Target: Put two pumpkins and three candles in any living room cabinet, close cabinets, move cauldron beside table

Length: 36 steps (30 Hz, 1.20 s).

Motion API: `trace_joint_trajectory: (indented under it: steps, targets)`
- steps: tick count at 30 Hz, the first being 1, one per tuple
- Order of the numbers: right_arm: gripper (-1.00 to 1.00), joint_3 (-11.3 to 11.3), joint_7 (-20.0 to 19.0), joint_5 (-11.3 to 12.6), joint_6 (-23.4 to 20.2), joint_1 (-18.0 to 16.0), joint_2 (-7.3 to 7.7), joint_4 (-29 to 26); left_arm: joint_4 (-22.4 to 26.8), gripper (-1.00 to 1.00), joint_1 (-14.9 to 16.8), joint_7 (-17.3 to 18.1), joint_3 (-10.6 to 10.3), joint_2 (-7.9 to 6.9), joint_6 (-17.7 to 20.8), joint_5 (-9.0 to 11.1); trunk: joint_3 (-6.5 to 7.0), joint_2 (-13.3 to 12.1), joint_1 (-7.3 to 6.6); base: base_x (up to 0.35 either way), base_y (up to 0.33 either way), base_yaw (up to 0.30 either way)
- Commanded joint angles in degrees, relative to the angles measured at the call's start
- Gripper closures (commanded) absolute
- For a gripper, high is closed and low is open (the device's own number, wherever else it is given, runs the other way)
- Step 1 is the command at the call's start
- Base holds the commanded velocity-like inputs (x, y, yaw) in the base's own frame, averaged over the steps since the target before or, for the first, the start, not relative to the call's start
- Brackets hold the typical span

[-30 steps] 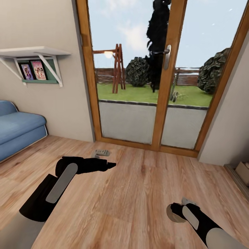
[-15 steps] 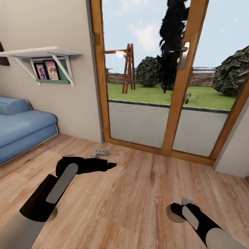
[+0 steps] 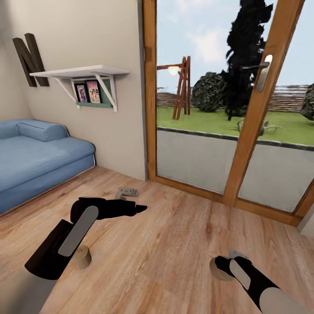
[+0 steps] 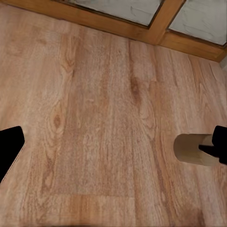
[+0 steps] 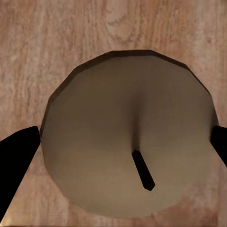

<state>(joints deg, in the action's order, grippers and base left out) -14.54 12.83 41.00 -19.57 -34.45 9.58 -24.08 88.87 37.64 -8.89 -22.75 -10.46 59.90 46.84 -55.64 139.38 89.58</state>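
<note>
The right gripper [image 5: 124, 142] was clamped on a stubby tan wax candle [image 5: 127, 142] with a dark wick, held low over the wood-plank floor [image 3: 174, 244] at the near right. The left gripper [image 4: 113, 142] had its fingers spread wide apart, holding nothing. A second tan candle [image 3: 82, 256] stood upright on the floor at the near left, beside the left arm [image 3: 65, 244]. A blue sofa [image 3: 35, 161] sat far left, glass doors [image 3: 226, 109] beyond
</note>
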Motion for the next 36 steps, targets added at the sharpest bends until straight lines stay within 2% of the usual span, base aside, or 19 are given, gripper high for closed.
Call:
trace_joint_trajectory:
  steps: [1, 6, 12, 15, 16, 20, 24, 29, 33, 36]
  targets:
    - [1.0, -0.48, 0.51, 0.57, -0.2, 0.0, 0.09, -0.18, -0.02, -1.0, 0.07, -0.6, -0.01, 0.02, 0.1, 0.53, 0.12, -0.39, -0.24, 0.0, 0.0, 0.291]
    - [1.0, -0.49, 0.5, 0.57, -0.2, 0.0, 0.09, -0.18, -0.82, -1.0, 0.13, -0.66, 0.22, 0.07, 0.1, 0.38, 1.02, -2.39, -1.34, 0.0, 0.0, 0.291]
    - [1.0, -0.49, 0.51, 0.57, -0.2, 0.0, 0.09, -0.18, -5.65, -1.0, 0.36, -0.73, 0.32, 0.17, 0.1, 0.3, 2.1, -4.8, -2.65, 0.0, 0.0, 0.291]
    - [1.0, -0.49, 0.52, 0.57, -0.2, 0.0, 0.09, -0.18, -7.15, -1.0, 0.44, -1.83, 0.33, 0.24, 0.1, 0.17, 2.64, -6.0, -3.31, 0.0, 0.0, 0.291]
    - [1.0, -0.49, 0.52, 0.57, -0.2, 0.0, 0.09, -0.18, -7.58, -1.0, 0.47, -2.59, 0.35, 0.27, 0.1, 0.18, 2.82, -6.41, -3.53, 0.0, 0.0, 0.291]
    - [1.0, -0.49, 0.52, 0.57, -0.2, 0.0, 0.09, -0.18, -12.16, -1.0, 0.6, -11.59, 0.42, 0.4, 0.1, 0.41, 3.54, -8.01, -4.41, 0.0, 0.0, 0.291]
    - [1.0, -0.49, 0.5, 0.57, -0.2, 0.0, 0.09, -0.18, -13.86, -1.0, 0.66, -16.71, 0.47, 0.54, 0.1, 0.46, 4.25, -9.61, -5.29, 0.0, 0.0, 0.291]
    - [1.0, -0.49, 0.5, 0.57, -0.2, 0.0, 0.09, -0.18, -17.69, -1.0, 0.82, -20.12, 0.41, 0.88, 0.1, 0.46, 5.15, -11.62, -6.39, 0.0, 0.0, 0.291]
    - [1.0, -0.49, 0.47, 0.57, -0.2, 0.0, 0.09, -0.18, -21.69, -1.0, 0.92, -23.06, 0.35, 2.7, 0.1, 0.09, 5.87, -13.22, -7.27, 0.0, 0.0, 0.291]
    - [1.0, -0.49, 0.47, 0.57, -0.2, 0.0, 0.09, -0.18, -23.05, -1.0, 0.94, -24.4, 0.35, 3.37, 0.1, 0.13, 6.41, -14.43, -7.92, 0.0, 0.0, 0.29]
